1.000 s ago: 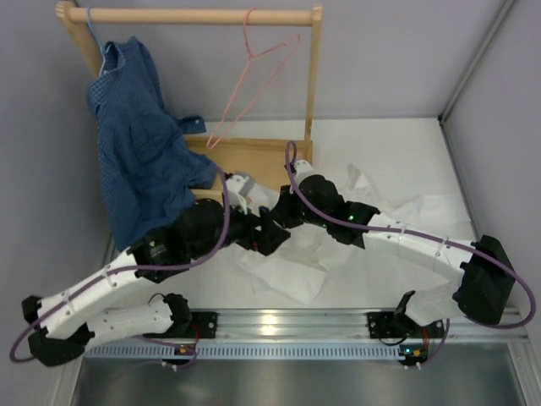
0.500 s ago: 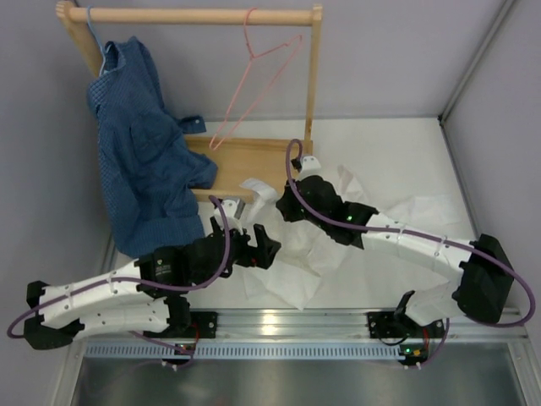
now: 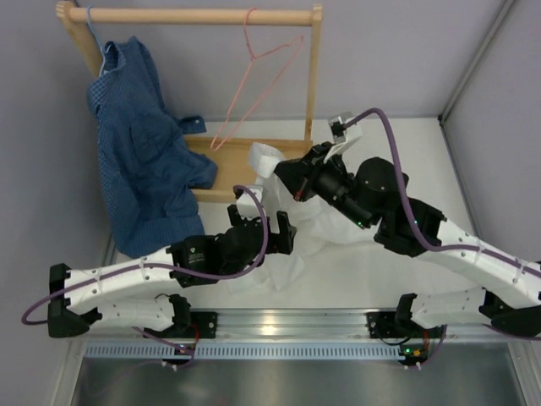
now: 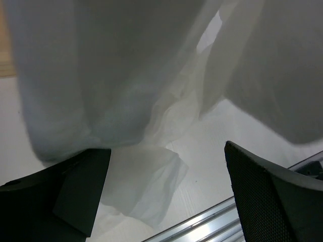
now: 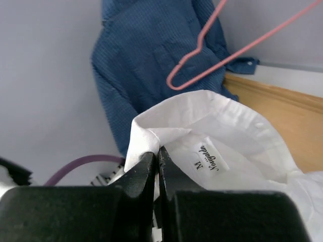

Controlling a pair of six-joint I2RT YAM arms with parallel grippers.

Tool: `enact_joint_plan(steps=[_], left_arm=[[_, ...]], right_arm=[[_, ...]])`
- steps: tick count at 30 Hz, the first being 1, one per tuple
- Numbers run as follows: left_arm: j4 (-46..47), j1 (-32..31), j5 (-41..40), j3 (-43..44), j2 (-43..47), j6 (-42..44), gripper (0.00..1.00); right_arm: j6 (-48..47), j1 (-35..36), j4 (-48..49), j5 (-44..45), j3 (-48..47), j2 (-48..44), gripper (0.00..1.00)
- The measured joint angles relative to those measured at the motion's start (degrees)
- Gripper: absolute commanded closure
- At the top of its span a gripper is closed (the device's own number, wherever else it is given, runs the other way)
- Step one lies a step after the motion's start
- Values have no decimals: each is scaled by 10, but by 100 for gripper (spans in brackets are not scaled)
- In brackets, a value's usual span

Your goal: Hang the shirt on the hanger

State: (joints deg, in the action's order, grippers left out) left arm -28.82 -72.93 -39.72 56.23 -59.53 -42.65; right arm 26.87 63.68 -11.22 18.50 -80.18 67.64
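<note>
Shirt: the shirt [image 3: 314, 227] hangs by its collar from the right fingers [image 5: 156, 162], its lower part trailing on the table [image 3: 397, 152]; a second ago it lay in a heap there.
Right fingers: pinched tight on the collar edge beside the label, now raised close to the rack's base [image 3: 241, 152].
Left fingers: the left fingers [image 4: 167, 156] are spread wide with nothing between them, drawn back low beside the hanging cloth.
Hanger: the hanger [image 3: 254, 93] hangs bare from the rail [image 3: 194, 15], above and just left of the lifted collar, not touching it.
Meaning: the lift looks like the start of bringing collar to hanger; no part of the shirt is on the wire yet.
Count, shirts: two, one white and one blue [image 3: 144, 161].
Count, hangers: two, one pink and one pale blue under the blue shirt.
Count, arms: two.
</note>
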Motion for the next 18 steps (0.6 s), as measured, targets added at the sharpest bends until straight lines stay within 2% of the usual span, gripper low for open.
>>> enact_joint_plan(steps=[6, 10, 11, 13, 18], left_arm=[[106, 0, 12, 10, -3, 57, 2], [145, 0, 13, 16, -3, 97, 2], [151, 0, 13, 16, -2, 105, 6], [162, 0, 25, 15, -1, 127, 8], [190, 0, 63, 11, 21, 182, 2]], right_arm=[[-27, 74, -1, 55, -34, -11, 100], [-38, 93, 5, 104, -12, -17, 100], [-40, 100, 7, 120, -1, -24, 100], [-48, 116, 13, 151, 22, -40, 100], [-63, 127, 14, 181, 30, -66, 100]])
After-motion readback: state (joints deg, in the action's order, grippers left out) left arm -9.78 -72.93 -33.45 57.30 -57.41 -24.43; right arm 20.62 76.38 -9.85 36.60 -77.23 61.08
